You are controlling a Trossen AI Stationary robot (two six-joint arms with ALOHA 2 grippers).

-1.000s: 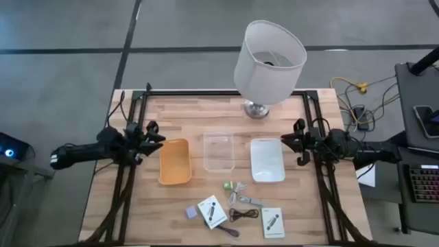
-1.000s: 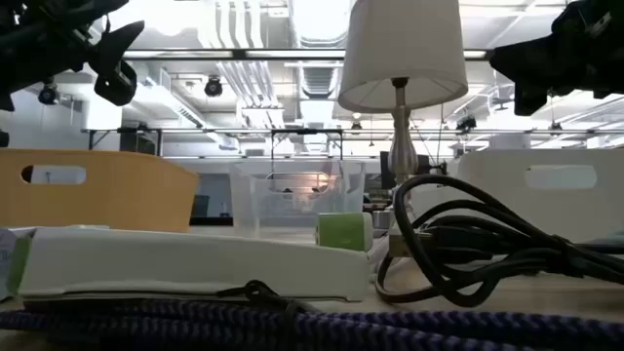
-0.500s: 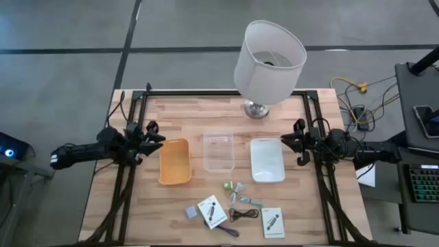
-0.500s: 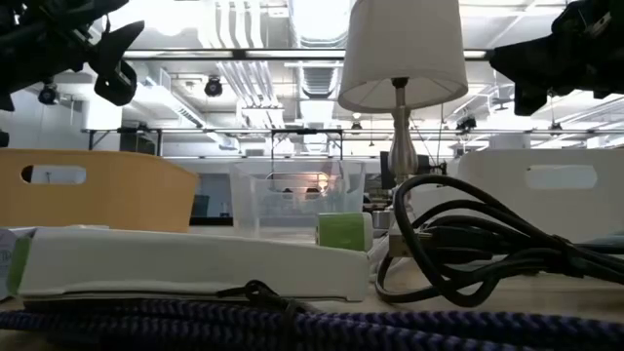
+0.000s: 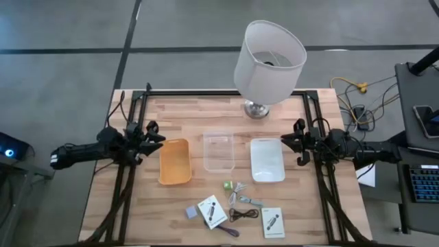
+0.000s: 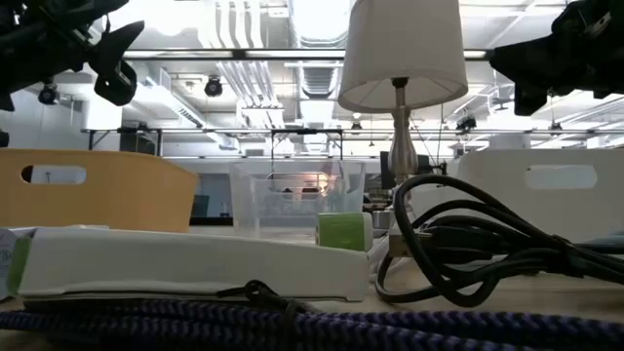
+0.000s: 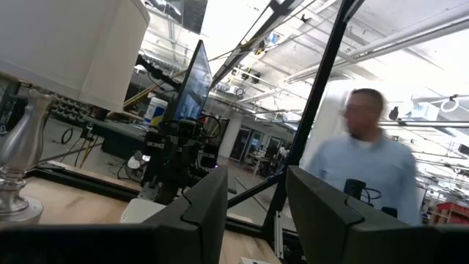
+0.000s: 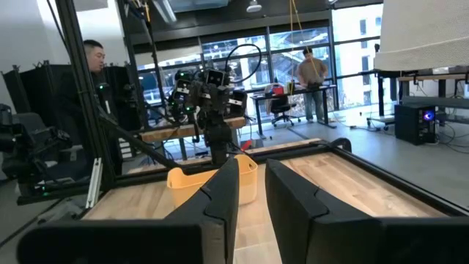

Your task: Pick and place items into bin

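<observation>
Two white cards (image 5: 212,211), a dark cable (image 5: 241,214) and a green block (image 5: 227,185) are lying at the counter's (image 5: 185,116) near edge. Behind them are sitting an orange bin (image 5: 175,162), a clear bin (image 5: 219,152) and a white bin (image 5: 267,160). The left gripper (image 5: 155,134) and the right gripper (image 5: 296,145) are hovering released at the sides
</observation>
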